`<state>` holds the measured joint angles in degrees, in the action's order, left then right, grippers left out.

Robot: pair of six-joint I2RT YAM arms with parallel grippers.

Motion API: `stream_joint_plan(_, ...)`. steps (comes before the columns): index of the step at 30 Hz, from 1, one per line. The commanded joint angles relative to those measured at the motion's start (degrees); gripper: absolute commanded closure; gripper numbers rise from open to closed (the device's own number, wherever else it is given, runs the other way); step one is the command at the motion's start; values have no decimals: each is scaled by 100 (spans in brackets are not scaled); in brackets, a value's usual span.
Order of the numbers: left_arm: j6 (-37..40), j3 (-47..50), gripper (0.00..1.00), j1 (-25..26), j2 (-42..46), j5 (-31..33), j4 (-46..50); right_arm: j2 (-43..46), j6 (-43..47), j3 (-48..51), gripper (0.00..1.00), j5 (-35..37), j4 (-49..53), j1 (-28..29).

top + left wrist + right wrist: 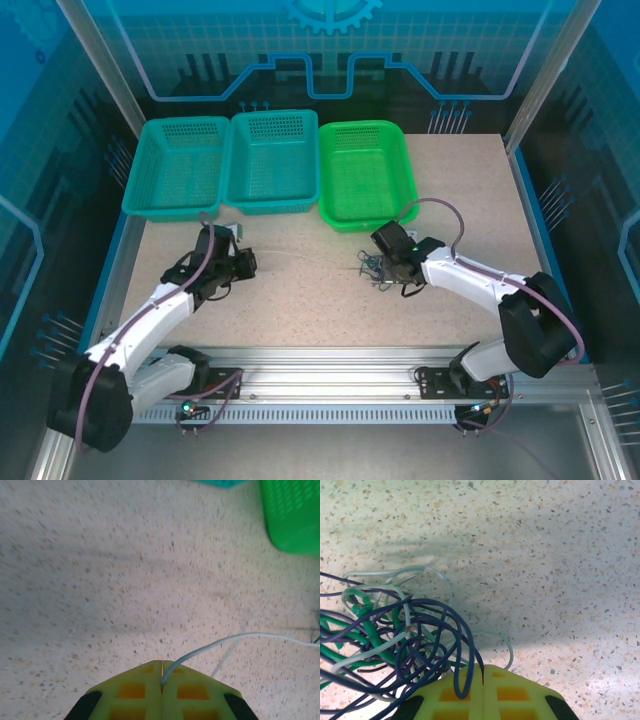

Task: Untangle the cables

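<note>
Left claw (162, 680): shut tight. You have one white strand (235, 638) nipped in the seam between the yellow-green fingers (135, 695).
White strand: leaves the tips, arcs up and runs off to the right, its shadow on the speckled table (100, 580).
Right claw (483, 680): shut. A dark blue strand (479, 662) drops into the seam between its tips.
Tangle of cables (385, 635): green, white and dark blue loops, clumped against your right claw's left side, mid-table, near the green basket (365, 170).
Teal baskets (270, 160): two, side by side, left of the green one.
</note>
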<state>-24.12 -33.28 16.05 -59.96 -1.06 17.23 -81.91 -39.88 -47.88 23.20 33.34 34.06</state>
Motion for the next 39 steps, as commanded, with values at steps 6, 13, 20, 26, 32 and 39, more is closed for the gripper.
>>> stream_joint_plan(6, 269, -36, 40, 416, -212, -223, -401, 905, 1059, 8, 100, -818, -292, -174)
stream_joint_plan(13, 2290, 259, 9, 1862, 428, -954, -2085, 1288, 1399, -33, 100, -1326, -248, -428)
stream_joint_plan(20, 3117, -552, 7, 2848, -1204, -1687, -1987, 1153, 1384, -427, 100, -1678, 39, -590)
stream_joint_plan(26, 1886, -1341, 1, 3632, -2665, -1357, -2251, 1201, 407, -513, 100, -1486, 265, -909)
stream_joint_plan(32, -319, -1842, 1, 3791, -3645, -1010, -2971, 1470, -687, -369, 100, -1772, 46, -1112)
stream_joint_plan(39, -1479, -2322, 4, 3774, -4486, -1032, -3009, 1622, -825, -494, 100, -1643, 120, -1244)
